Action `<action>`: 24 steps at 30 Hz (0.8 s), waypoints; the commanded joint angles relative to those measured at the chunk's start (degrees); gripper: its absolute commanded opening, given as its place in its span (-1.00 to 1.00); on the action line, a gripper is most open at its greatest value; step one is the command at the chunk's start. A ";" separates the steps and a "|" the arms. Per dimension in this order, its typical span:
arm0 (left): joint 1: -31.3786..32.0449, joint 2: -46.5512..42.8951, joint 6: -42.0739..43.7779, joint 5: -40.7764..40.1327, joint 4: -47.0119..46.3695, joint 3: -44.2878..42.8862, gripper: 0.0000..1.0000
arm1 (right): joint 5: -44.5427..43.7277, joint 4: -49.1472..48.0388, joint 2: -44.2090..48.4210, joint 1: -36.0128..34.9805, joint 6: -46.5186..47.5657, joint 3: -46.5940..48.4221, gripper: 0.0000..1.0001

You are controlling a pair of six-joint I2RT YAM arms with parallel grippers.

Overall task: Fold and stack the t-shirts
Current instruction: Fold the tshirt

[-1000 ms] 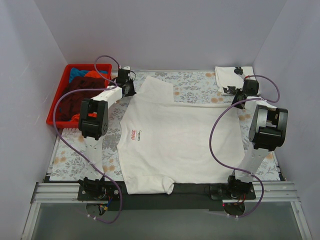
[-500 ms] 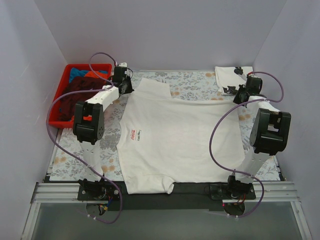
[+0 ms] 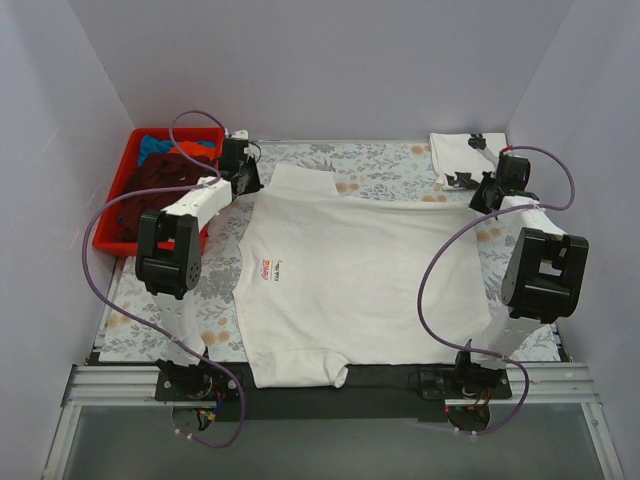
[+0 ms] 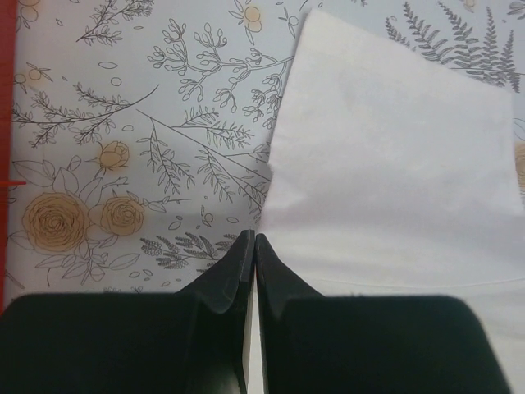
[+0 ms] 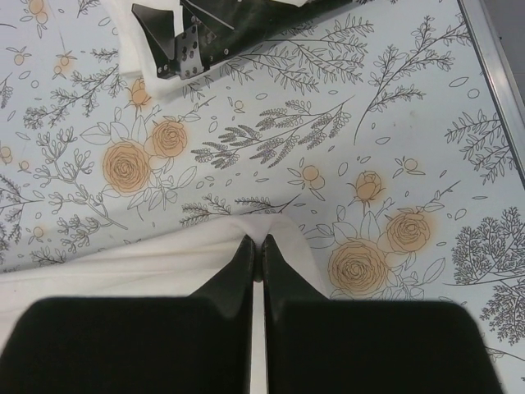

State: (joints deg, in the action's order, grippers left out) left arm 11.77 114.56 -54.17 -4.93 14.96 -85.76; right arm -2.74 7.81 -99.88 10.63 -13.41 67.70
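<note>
Both arms are reaching to the far side of the desk (image 3: pixel 380 168), and the white t-shirt (image 3: pixel 360 290) with the small red chest logo lies spread flat in the middle of it. The collar points to the left edge and the hem to the right, so its long axis runs across the desk.

The left tool (image 4: pixel 253 240) is clenched, its tips right at the cloth edge where the far sleeve meets the body, and it looks to be pinching that edge. The right tool (image 5: pixel 256 243) is clenched too. There the fabric rises to a little peak at the tips, so it has the far hem corner.

Between the two grips the far edge runs as a straight line. The rest of the shirt, except the far sleeve, lies on the near side of both tools, towards the arm bases. My read is that the next move turns on this: bring that far edge towards the near edge with both tools level, and the shirt folds along its long axis. Each arm is nearest its own end.

A folded white tee (image 3: pixel 455 158) with black print waits in the far right corner. The red crate (image 3: pixel 108 232) at the far left holds maroon (image 3: pixel 160 180), orange (image 3: pixel 190 150) and blue (image 3: pixel 157 146) tees.
</note>
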 commanded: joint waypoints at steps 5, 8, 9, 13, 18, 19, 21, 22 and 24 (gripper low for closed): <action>-0.78 -10.05 -1.55 1.50 -0.64 5.15 -1.00 | -1.30 1.32 5.30 0.88 -0.65 -3.45 -0.97; -0.78 -11.81 -2.08 1.85 -0.02 7.35 -1.00 | -1.47 1.85 6.97 1.06 -0.74 -5.56 -0.97; -0.78 -12.34 -2.16 2.03 0.33 8.05 -1.00 | -1.65 1.94 7.41 1.14 -0.74 -6.09 -0.97; -0.78 -14.36 -2.34 1.85 0.95 11.22 -1.00 | -1.83 2.47 9.43 1.50 -0.74 -8.46 -0.97; -0.78 -17.70 -2.78 1.94 1.47 13.77 -1.00 | -1.92 3.34 12.16 2.11 -0.48 -10.22 -0.97; -0.78 -18.14 -2.87 2.03 1.56 14.03 -1.00 | -2.00 3.61 12.60 2.20 -0.48 -10.31 -0.97; -0.78 -19.11 -3.31 2.64 1.65 15.00 -1.00 | -2.09 3.96 13.74 2.29 -0.57 -10.75 -0.97; -0.78 -19.90 -3.40 2.90 1.74 15.26 -1.00 | -2.00 4.05 14.26 2.37 -0.57 -10.92 -0.97; -0.78 -20.60 -3.57 4.13 2.00 16.32 -1.00 | -2.00 4.49 15.76 2.46 -1.00 -11.36 -0.97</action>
State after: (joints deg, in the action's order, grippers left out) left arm 11.73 99.00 -57.45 -1.96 16.60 -70.50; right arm -3.25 12.19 -87.35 12.29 -13.78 57.06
